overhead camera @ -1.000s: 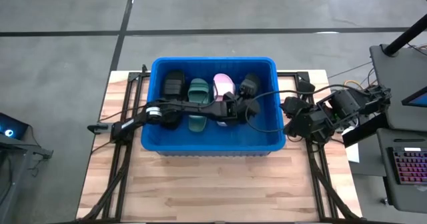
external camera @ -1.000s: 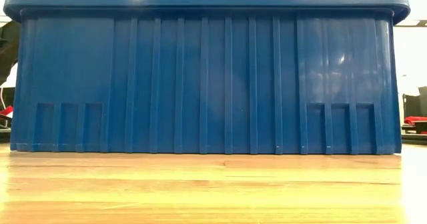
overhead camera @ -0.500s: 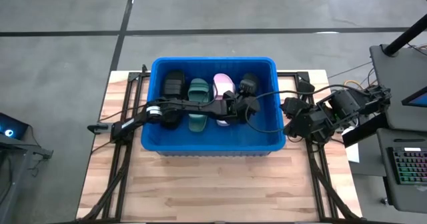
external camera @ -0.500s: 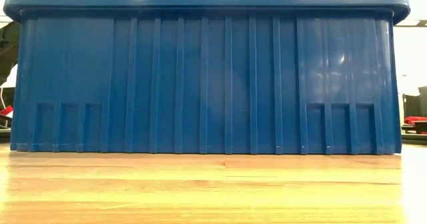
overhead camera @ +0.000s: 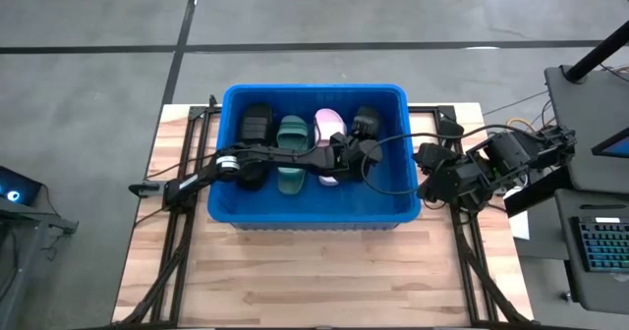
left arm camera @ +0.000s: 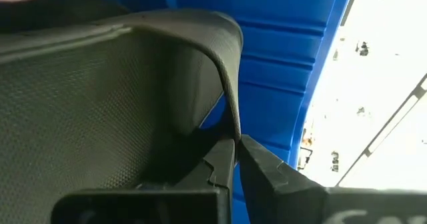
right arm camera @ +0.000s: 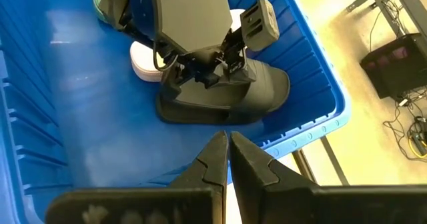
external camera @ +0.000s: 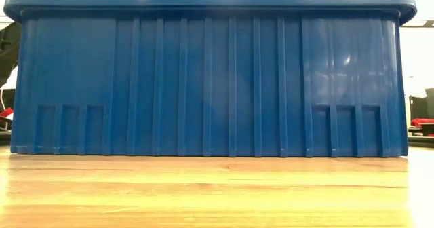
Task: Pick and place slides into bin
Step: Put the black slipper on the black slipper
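Slides are lying side by side inside the bin (overhead camera: 314, 214), long axes running from near wall to far wall: a black slide (overhead camera: 256, 124), a green slide (overhead camera: 291, 138), a pink slide (overhead camera: 328, 124) and a dark slide (right arm camera: 250, 91) nearest the right wall. The left gripper (left arm camera: 237, 143) is pinching the thin matte rubber strap of the dark slide between closed fingers. The right gripper (right arm camera: 227, 144) is hanging over the bin's ribbed blue wall, fingers pressed together, holding nothing.
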`<state>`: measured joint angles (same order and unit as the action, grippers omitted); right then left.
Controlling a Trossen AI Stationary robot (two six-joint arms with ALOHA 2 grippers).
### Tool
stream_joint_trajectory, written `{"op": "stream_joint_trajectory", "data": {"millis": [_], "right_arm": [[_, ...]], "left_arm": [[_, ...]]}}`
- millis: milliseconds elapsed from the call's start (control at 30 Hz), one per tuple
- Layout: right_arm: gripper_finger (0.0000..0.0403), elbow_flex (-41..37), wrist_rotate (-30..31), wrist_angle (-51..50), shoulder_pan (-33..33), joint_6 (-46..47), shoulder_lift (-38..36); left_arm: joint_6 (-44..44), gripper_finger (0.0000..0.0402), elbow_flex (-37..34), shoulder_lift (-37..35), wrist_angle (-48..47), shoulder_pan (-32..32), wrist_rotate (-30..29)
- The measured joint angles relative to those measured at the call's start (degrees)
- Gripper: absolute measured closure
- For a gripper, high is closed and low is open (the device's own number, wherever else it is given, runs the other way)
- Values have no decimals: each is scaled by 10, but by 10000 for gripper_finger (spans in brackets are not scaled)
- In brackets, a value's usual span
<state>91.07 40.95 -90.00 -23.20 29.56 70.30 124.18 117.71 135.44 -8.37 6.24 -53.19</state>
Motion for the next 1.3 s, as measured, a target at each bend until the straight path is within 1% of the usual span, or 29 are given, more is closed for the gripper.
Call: {"op": "stream_joint_trajectory", "data": {"millis": [133, 233, 500, 567, 767, 1033, 1167, 1300], "right_arm": [[394, 0, 0, 0, 0, 0, 0], [394, 0, 0, 2, 0, 0, 0], [394, 0, 0, 3, 0, 0, 0], [394, 0, 0, 3, 0, 0, 0], [394, 0, -3, 3, 0, 0, 0], [394, 0, -4, 3, 0, 0, 0], [394, 0, -4, 3, 0, 0, 0], [394, 0, -4, 4, 0, 0, 0]], "left_arm": [[5, 402, 0, 0, 1, 1, -1], [28, 402, 0, 0, 4, 1, -13], [44, 402, 0, 4, 11, 2, -28], [39, 402, 0, 4, 8, 2, -28], [-17, 402, 0, 4, 9, 2, -25], [-21, 401, 0, 4, 19, 2, -18], [-20, 381, 0, 4, 20, 2, -12], [-21, 343, 0, 4, 20, 2, 2]]}}
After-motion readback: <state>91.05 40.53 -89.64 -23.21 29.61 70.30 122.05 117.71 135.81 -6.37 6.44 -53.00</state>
